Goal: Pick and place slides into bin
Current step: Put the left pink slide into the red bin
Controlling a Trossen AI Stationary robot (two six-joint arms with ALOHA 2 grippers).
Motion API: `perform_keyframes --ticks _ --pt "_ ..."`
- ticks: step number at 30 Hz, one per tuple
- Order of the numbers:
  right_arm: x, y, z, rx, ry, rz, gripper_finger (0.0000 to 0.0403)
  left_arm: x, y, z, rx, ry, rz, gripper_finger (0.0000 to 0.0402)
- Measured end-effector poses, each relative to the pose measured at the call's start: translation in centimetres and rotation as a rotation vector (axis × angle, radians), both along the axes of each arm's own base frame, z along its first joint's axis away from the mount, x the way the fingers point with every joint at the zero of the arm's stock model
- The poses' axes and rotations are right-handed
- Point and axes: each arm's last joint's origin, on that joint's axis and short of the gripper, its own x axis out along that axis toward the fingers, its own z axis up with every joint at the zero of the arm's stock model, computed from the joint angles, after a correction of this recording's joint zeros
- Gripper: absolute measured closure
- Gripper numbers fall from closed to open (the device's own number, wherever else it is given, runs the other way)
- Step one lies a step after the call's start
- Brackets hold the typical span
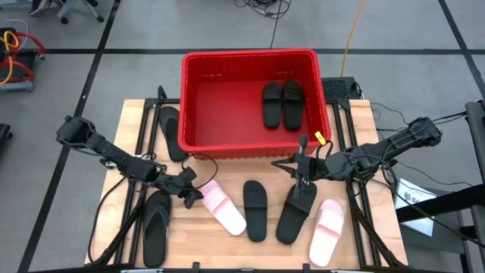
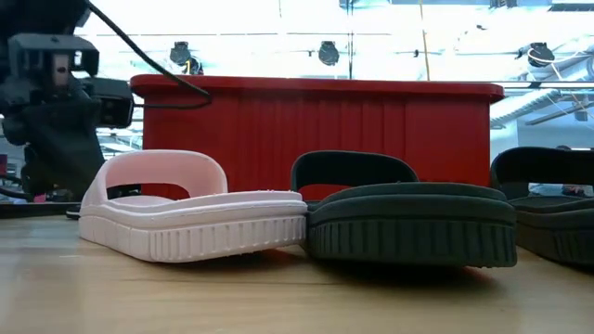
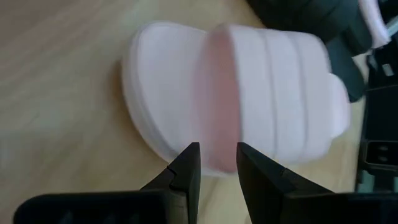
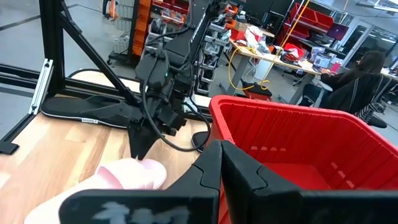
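Note:
A pale pink slide [image 1: 222, 206] lies flat on its sole on the wooden table, in front of the red bin [image 1: 189, 106]. My left gripper [image 3: 217, 158] is open and slants down over this slide, one finger on either side of its strap's edge [image 3: 221, 93]. I cannot tell whether the fingers touch it. The right wrist view shows the left gripper [image 4: 144, 146] above the same pink slide [image 4: 124, 177]. My right gripper [image 4: 219, 163] is shut with nothing in it. It hangs raised over the table's right half, above a black slide [image 1: 295, 212]. Two black slides [image 1: 282, 104] lie in the bin.
More slides lie on the table: a black one [image 1: 255, 210] in the middle, a second pale pink one [image 1: 327, 231] at the right, a black flip-flop [image 1: 157, 227] at the near left, and a black one [image 1: 173, 133] left of the bin.

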Motion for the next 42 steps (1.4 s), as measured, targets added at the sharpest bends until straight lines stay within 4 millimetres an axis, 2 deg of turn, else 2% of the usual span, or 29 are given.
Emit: perform_keyframes --ticks 10,32,42 --pt "0.0 0.0 0.0 0.024 -0.004 -0.006 0.0403 1.4 0.0 0.4 -0.049 -0.112 -0.093 0.0305" --pt "0.0 0.0 0.0 0.019 0.000 -0.006 0.0403 1.5 0.1 0.2 0.018 -0.118 -0.090 0.0305" --pt "0.0 -0.1 0.0 0.019 0.000 -0.009 0.0403 2.2 -0.2 -0.9 -0.006 -0.116 -0.115 0.0305"
